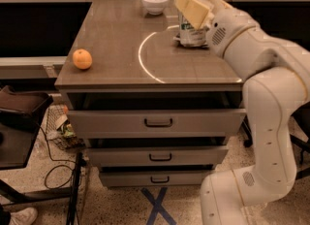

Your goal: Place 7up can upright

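Observation:
The 7up can (190,29), pale silvery with green markings, is upright at the back right of the wooden table top (121,49), its lower end well above the surface. My gripper (193,9), with pale yellow fingers (196,11), reaches in from the right and is shut on the can's top. The can hangs just right of the white arc marked on the table.
A white bowl (155,1) stands at the back of the table, left of the gripper. An orange (82,58) lies near the front left edge. A dark edge of the chip bag (193,43) shows under the can. Below are three drawers (157,122).

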Motion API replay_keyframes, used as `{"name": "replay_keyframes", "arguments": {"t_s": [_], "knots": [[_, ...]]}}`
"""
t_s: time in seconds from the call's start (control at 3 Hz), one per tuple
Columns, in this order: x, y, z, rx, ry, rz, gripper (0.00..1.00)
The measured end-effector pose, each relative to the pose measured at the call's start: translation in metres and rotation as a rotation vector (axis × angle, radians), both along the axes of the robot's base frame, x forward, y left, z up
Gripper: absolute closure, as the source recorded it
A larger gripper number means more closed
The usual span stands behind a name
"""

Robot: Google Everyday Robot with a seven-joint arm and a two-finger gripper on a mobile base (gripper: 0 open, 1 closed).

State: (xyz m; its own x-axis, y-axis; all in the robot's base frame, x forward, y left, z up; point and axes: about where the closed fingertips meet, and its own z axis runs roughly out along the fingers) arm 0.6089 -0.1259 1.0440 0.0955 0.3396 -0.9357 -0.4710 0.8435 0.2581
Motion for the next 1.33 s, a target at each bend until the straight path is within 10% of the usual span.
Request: {"name": "replay_keyframes", "arguments": {"t_s": [1.33], "knots": [[0.026, -0.001, -0.103, -0.03, -0.097, -0.293, 1.0]]}}
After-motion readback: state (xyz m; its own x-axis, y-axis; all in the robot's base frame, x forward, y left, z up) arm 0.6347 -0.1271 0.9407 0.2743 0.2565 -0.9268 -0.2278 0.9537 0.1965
